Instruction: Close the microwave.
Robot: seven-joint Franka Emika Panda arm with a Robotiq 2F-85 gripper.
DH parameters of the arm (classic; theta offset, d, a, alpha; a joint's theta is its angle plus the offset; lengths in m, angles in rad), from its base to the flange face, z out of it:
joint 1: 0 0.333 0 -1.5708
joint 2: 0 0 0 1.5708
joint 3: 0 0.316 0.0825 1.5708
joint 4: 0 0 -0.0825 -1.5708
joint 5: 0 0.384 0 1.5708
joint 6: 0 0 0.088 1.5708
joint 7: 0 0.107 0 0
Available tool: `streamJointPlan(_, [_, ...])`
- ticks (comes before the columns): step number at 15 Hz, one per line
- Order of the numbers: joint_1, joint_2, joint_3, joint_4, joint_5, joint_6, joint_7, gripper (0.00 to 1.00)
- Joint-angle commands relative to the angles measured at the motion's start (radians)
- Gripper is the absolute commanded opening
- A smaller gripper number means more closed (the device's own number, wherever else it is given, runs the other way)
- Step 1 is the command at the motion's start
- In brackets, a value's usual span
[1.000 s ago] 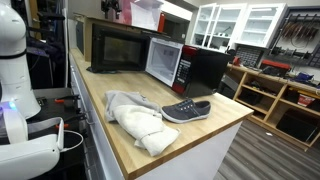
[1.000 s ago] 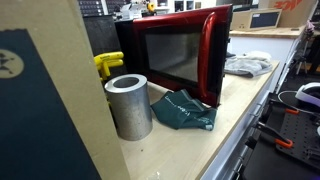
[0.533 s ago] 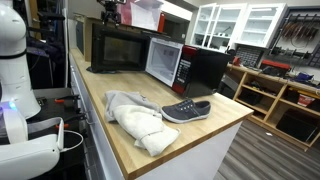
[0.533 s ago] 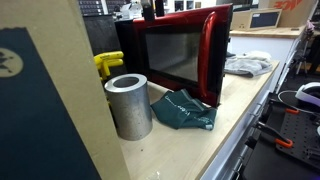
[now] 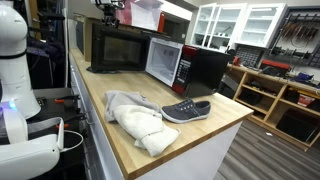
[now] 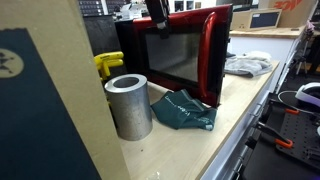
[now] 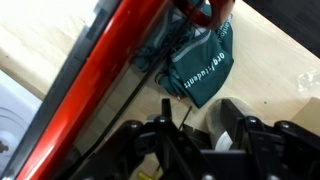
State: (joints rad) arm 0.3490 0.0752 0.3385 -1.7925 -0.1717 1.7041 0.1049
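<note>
The red-cased microwave [image 6: 215, 60] stands on the wooden counter, its black glass door [image 6: 175, 55] facing this exterior view. In an exterior view its pale inner side [image 5: 163, 62] and red control strip [image 5: 183, 69] show, with the door swung out. My gripper [image 6: 157, 12] hangs in front of the microwave's door, below its top edge; it also shows high at the back in an exterior view [image 5: 109, 8]. In the wrist view the gripper [image 7: 200, 140] is open and empty, looking down past the red door edge [image 7: 95, 70].
A grey metal cylinder [image 6: 128, 105] and a teal bag [image 6: 183, 110] lie in front of the door; the bag also shows in the wrist view [image 7: 200, 65]. A yellow tool [image 6: 108, 65], a black boxy appliance [image 5: 118, 45], a white cloth [image 5: 135, 115] and a dark shoe [image 5: 186, 110] share the counter.
My gripper has come almost straight down into view in front of the microwave's door. The microwave and the other things have not moved.
</note>
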Motion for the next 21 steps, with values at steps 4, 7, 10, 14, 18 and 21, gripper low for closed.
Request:
streamJointPlan(4, [0.005,-0.04,-0.005,-0.013,-0.099,-0.151,-0.003,0.01])
streamJointPlan(7, [-0.003,-0.063,-0.011,-0.058,-0.144,-0.16,0.001,0.0])
streamJointPlan(10, [-0.012,-0.085,-0.02,-0.113,-0.18,-0.159,0.0,0.0])
streamJointPlan(14, [-0.027,-0.116,-0.029,-0.188,-0.222,-0.145,-0.005,0.0])
streamJointPlan(18, [-0.043,-0.162,-0.035,-0.265,-0.275,-0.103,-0.026,0.0])
streamJointPlan(21, [-0.057,-0.214,-0.046,-0.345,-0.332,-0.021,-0.071,0.0])
